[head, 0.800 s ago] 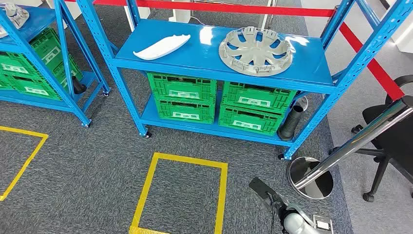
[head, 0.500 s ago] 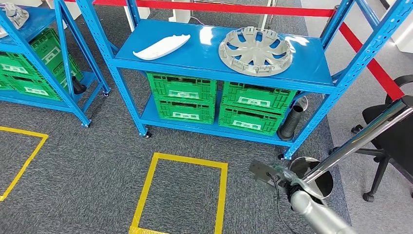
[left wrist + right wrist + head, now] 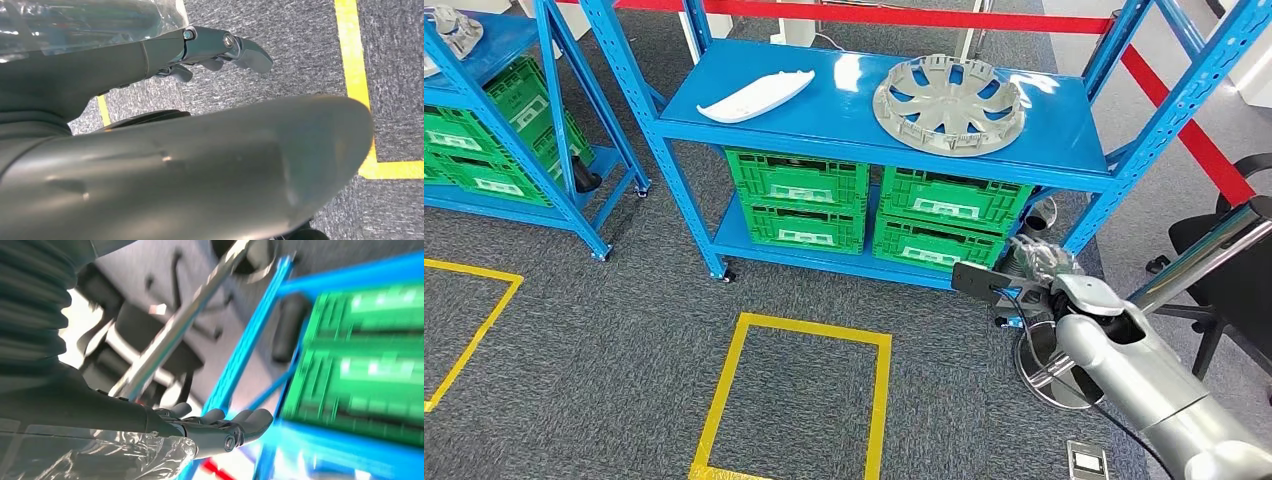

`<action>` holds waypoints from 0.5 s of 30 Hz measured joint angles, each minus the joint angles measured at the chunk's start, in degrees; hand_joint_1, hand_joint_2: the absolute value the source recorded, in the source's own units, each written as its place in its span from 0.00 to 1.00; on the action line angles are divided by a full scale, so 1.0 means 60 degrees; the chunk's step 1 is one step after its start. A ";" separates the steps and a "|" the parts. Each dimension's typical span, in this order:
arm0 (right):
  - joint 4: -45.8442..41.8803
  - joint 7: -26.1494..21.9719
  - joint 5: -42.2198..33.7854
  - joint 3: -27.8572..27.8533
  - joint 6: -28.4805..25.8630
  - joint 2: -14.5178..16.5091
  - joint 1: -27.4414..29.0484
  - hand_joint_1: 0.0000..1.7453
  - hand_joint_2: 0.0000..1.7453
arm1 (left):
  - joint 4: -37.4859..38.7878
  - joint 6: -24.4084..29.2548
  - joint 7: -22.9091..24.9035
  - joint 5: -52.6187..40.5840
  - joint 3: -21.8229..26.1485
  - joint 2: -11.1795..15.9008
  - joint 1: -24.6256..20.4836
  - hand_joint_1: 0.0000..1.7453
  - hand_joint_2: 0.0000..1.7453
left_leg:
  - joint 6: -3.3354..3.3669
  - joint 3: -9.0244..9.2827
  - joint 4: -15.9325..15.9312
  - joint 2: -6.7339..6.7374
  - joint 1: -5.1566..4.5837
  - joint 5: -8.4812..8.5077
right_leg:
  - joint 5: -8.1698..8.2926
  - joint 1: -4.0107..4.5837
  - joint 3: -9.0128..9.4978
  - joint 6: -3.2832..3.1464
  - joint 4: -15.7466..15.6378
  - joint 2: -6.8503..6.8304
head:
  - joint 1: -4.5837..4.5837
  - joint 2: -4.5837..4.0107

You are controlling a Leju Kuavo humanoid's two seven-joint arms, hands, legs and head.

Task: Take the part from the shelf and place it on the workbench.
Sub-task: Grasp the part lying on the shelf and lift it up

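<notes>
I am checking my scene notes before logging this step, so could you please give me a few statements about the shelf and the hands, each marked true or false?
1. The hubcap lies on the top shelf. True.
2. The white part lies in a green crate. False: it lies on the top shelf, left of the hubcap.
3. The right hand holds the hubcap. False: it holds nothing and is raised in front of the shelf's lower right corner.
4. Green crates sit under the top shelf. True.
5. The left hand hangs over carpet with yellow tape. True.
</notes>
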 joint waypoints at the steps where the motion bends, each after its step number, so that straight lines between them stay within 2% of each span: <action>1: -0.0179 0.0064 0.0157 0.0024 0.0183 -0.0114 -0.0155 0.00 1.00 | 0.0007 0.0004 0.0000 0.0024 -0.0052 -0.0007 -0.0015 0.00 0.00 | 0.0000 0.0000 0.0000 0.0000 0.0000 0.0000 | 0.0000 0.0000 0.0000 0.0000 0.0000 0.0000 | -0.0001 0.0000; 8: -0.1439 0.0499 0.1240 0.0282 0.1380 -0.0925 -0.1232 0.00 1.00 | 0.0042 0.0016 0.0009 0.0177 -0.0446 -0.0043 -0.0118 0.00 0.00 | 0.0001 -0.0001 0.0000 -0.0001 -0.0001 0.0001 | 0.0000 -0.0001 -0.0004 0.0000 0.0001 0.0000 | 0.0000 0.0000; 12: -0.2199 0.0744 0.1861 0.0569 0.2025 -0.1398 -0.1959 0.00 0.00 | 0.0080 0.0016 0.0032 0.0251 -0.0697 -0.0077 -0.0211 0.00 0.00 | 0.0001 -0.0003 0.0000 -0.0002 -0.0002 0.0001 | 0.0000 -0.0002 -0.0007 0.0000 0.0001 -0.0001 | 0.0000 0.0000; 15: -0.2805 0.0910 0.2323 0.0953 0.2478 -0.1773 -0.2638 0.00 0.00 | 0.0111 0.0016 0.0046 0.0305 -0.0925 -0.0104 -0.0294 0.00 0.00 | 0.0001 -0.0004 0.0000 -0.0002 -0.0003 0.0001 | 0.0000 -0.0003 -0.0010 0.0000 0.0002 0.0000 | -0.0001 0.0000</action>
